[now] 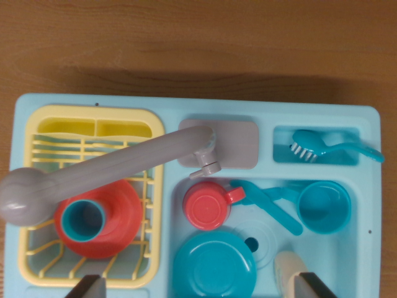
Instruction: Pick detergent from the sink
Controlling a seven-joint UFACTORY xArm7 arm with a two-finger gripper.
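We're looking straight down from the wrist cam at a light blue toy sink (pixel 372 186) on a wooden tabletop (pixel 198 37). The detergent (pixel 290 268), prob. the cream bottle at the near right of the basin, is cut off by the frame's bottom edge, so its long axis can't be read for sure; it seems to run near-to-far. The end effector (pixel 198 292) shows only as two dark finger tips at the bottom edge, wide apart w/ nothing between them, so open. The bottle sits just inside the right-hand tip, i.e. right of centre, so we judge the move needs a shift right & near before descending. Crowding it: a teal plate (pixel 214 267) to its left, a teal cup (pixel 324 207) beyond, red cup (pixel 208 207), blue utensils (pixel 267 202). The grey faucet (pixel 93 177) swings left over the yellow rack (pixel 37 261), well apart.
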